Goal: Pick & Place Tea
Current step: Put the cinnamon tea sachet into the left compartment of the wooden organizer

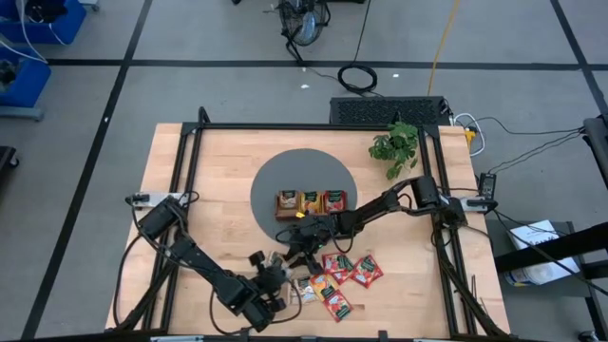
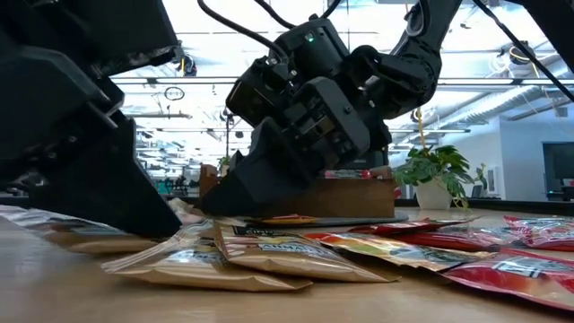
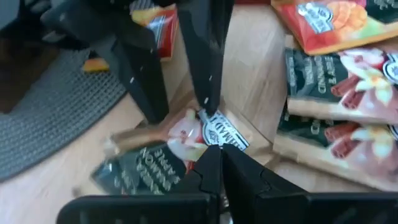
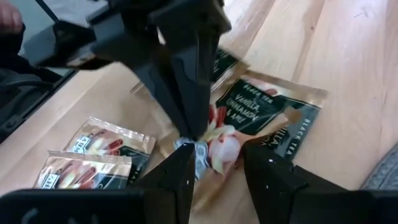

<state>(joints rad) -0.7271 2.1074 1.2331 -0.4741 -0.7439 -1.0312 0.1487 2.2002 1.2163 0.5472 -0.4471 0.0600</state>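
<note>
A dark green tea sachet [image 3: 149,168] lies on the wooden table between my two grippers, near the table's front edge. My left gripper [image 3: 214,163] [image 1: 283,268] comes from the near left and is shut on it. My right gripper [image 4: 217,171] [image 1: 296,249] comes from the far right, slanting down, and stands open. Its two fingers [image 3: 208,74] are on either side of the same sachet's end [image 4: 217,148]. More tea sachets, red [image 1: 366,271], orange [image 1: 326,283] and dark green [image 3: 336,93], lie flat on the table to the right. My left gripper pinches the dark green sachet's label end [image 3: 214,138] between its two shut fingers, slanting down from the table's near left. The rest of the sachet [image 3: 143,171] trails away toward the table. Whether my right gripper's fingertip [image 3: 208,115] touches that end, I cannot tell.
A brown wooden tray [image 1: 311,215] with three sachets in it stands on a grey round mat [image 1: 275,176] behind the grippers. A potted plant [image 1: 394,144] is at the far right. A black frame [image 1: 190,142] borders the table. Bare wood lies to the left.
</note>
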